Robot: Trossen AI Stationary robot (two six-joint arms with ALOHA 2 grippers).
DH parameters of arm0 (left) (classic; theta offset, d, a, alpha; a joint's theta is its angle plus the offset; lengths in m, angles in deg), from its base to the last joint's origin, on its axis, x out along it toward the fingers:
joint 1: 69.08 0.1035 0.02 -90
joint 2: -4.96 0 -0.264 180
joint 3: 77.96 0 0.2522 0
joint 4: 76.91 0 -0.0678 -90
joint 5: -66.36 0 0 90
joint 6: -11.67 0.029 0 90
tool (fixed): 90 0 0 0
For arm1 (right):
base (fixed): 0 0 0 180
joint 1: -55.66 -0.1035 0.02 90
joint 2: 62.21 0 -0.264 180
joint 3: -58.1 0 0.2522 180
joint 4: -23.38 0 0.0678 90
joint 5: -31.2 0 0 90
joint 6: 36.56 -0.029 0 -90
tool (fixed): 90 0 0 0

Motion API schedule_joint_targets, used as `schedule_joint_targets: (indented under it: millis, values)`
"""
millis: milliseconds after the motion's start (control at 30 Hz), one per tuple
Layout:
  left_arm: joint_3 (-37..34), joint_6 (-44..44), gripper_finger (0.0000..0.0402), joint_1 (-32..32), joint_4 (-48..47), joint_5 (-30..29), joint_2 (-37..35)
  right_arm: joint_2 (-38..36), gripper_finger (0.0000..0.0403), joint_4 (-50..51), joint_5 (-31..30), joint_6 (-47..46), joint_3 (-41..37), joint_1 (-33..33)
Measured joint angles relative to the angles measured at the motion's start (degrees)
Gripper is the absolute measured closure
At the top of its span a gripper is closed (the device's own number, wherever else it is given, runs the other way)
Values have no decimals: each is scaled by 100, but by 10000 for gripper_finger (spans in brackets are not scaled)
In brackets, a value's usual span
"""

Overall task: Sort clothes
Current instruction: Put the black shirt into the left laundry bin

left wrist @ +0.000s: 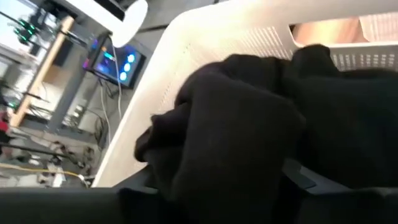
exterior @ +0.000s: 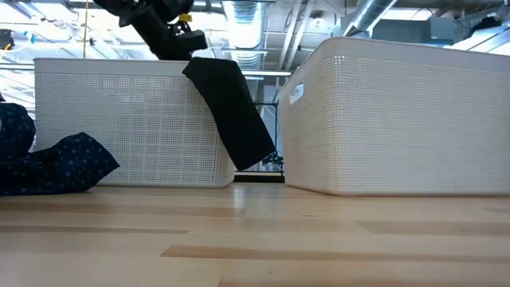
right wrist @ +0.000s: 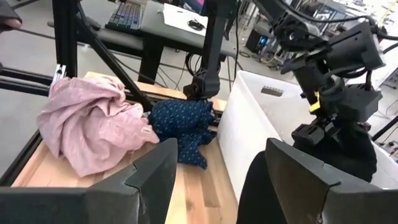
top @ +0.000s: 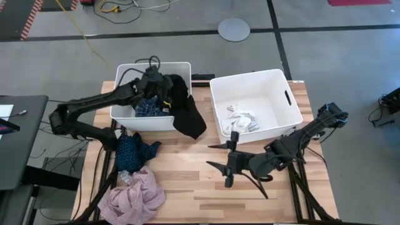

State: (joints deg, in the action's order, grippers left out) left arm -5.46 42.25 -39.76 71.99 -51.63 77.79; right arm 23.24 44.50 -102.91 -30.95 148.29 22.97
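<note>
My left gripper (top: pixel 164 86) is over the left white bin (top: pixel 125 115), part open and opening around the black garment (top: pixel 189 112), which drapes over the bin's right corner. A blue plaid garment (top: pixel 150 107) lies inside that bin. The dark navy patterned garment (top: pixel 134 153) and the pink garment (top: pixel 134 195) lie on the table near its left front. White socks (top: pixel 240 119) lie in the right bin (top: pixel 284 115). My right gripper (top: pixel 230 161) is open and empty, well above the table in front of the right bin; it also shows in the right wrist view (right wrist: pixel 217 180). My left gripper has a bunched part of the black garment (left wrist: pixel 236 124) between its two fingers, coming from above over the bin. The cloth covers the place of contact, so I cannot tell layers or edge. The garment's free end (exterior: pixel 239 119) hangs slanting down the bin's outer wall.
The two white bins stand side by side at the table's far side with a narrow gap between them. Bare wooden table (top: pixel 187 181) lies between the clothes at the left front and my right gripper. The left arm's frame stands behind the pink garment (right wrist: pixel 93 124).
</note>
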Motion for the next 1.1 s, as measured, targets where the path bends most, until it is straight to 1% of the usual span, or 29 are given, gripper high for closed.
schedule_joint_targets:
  millis: [67, 133, 233, 400, 533, 600, 633, 667, 733, 767, 800, 833, 1033, 1100]
  values:
    - [12, -122, 230, 2, -196, 111, -61, 0, 143, 72, -1, -98, 0, -38]
    - [162, -318, 217, 2, -594, 448, -131, 0, 143, 114, -1, -117, 0, -57]
    - [516, -695, 202, 2, -1123, 1015, -227, 0, 143, 133, -1, -129, 0, -110]
    - [1260, -1113, 192, 4, -2078, 1672, -320, 0, 143, 130, 1, -155, 0, -109]
    - [1852, -1243, 192, 4, -3003, 1747, -316, 2, 143, 154, 1, -249, 0, -107]
    - [2043, -1266, 192, 4, -3233, 1697, -316, 2, 143, 181, 1, -263, 0, -110]
    - [2119, -1274, 192, 1, -3327, 1765, -324, 2, 143, 185, 1, -265, 0, -120]
    - [2164, -1255, 192, -6, -3403, 2014, -354, 2, 143, 188, 1, -266, 0, -136]
    - [2177, -1091, 192, -106, -3483, 2784, -462, 2, 143, 204, 3, -269, 0, -145]
    - [2178, -1024, 192, -217, -3483, 3086, -515, 2, 143, 207, 3, -274, 0, -146]
    - [2184, -994, 192, -367, -3473, 3231, -546, 2, 143, 208, 4, -278, 0, -146]
    - [2188, -936, 192, -543, -3464, 3239, -557, 2, 143, 208, 4, -278, 0, -149]
    - [2184, -664, 191, -1774, -3478, 3079, -495, 2, 143, 247, 3, -308, 0, -168]
    - [2182, -618, 191, -2281, -3478, 2743, -374, 4, 143, 291, 5, -321, 0, -179]
